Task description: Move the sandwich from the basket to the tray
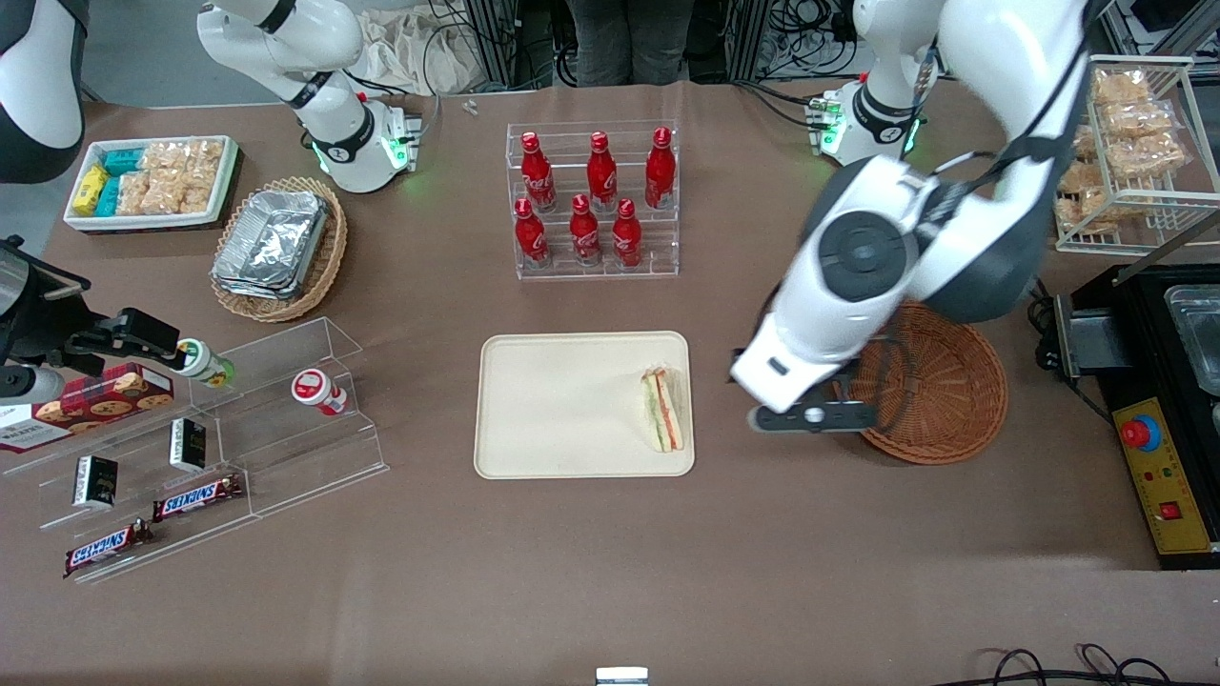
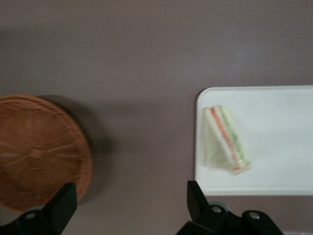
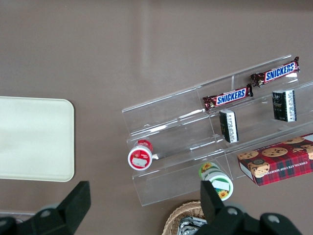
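The sandwich (image 1: 662,408), a wrapped triangular wedge with green and orange-red filling, lies on the cream tray (image 1: 562,410) at the tray's end nearest the basket; it also shows in the left wrist view (image 2: 226,139) on the tray (image 2: 279,142). The reddish-brown wicker basket (image 1: 939,395) holds nothing and also shows in the left wrist view (image 2: 36,152). My left gripper (image 1: 810,416) hangs above bare table between tray and basket. In the left wrist view the gripper (image 2: 129,200) is open and empty, its fingers (image 2: 195,198) spread wide.
A clear rack of red bottles (image 1: 593,200) stands farther from the camera than the tray. A tan basket of foil trays (image 1: 278,248), a white snack tray (image 1: 152,181) and a clear stepped shelf (image 1: 219,429) lie toward the parked arm's end. A black machine (image 1: 1163,400) sits beside the basket.
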`<action>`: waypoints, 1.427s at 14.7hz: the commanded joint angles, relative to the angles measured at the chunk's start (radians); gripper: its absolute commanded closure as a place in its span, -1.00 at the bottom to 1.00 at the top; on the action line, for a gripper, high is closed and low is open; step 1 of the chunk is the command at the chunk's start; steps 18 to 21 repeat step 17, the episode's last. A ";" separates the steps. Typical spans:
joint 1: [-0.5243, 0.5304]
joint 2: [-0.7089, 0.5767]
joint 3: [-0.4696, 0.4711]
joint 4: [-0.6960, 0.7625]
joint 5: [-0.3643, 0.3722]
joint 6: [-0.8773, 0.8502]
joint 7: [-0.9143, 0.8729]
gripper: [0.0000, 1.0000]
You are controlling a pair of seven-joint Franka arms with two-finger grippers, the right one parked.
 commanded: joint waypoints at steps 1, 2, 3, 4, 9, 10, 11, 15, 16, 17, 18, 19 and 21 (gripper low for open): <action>0.005 -0.118 0.129 -0.091 -0.089 -0.027 0.215 -1.00; 0.005 -0.164 0.189 -0.129 -0.133 -0.022 0.300 -1.00; 0.005 -0.206 0.247 -0.176 -0.165 -0.019 0.392 -1.00; 0.006 -0.246 0.290 -0.228 -0.181 -0.004 0.485 -1.00; 0.026 -0.375 0.392 -0.450 -0.187 0.134 0.684 -1.00; 0.032 -0.370 0.392 -0.444 -0.189 0.133 0.693 -1.00; 0.035 -0.367 0.392 -0.438 -0.189 0.131 0.696 -1.00; 0.072 -0.355 0.406 -0.396 -0.189 0.102 0.805 -1.00; 0.074 -0.343 0.406 -0.375 -0.178 0.088 0.811 -1.00; 0.074 -0.329 0.406 -0.349 -0.173 0.070 0.813 -1.00; 0.074 -0.329 0.406 -0.349 -0.173 0.070 0.813 -1.00; 0.074 -0.329 0.406 -0.349 -0.173 0.070 0.813 -1.00; 0.074 -0.329 0.406 -0.349 -0.173 0.070 0.813 -1.00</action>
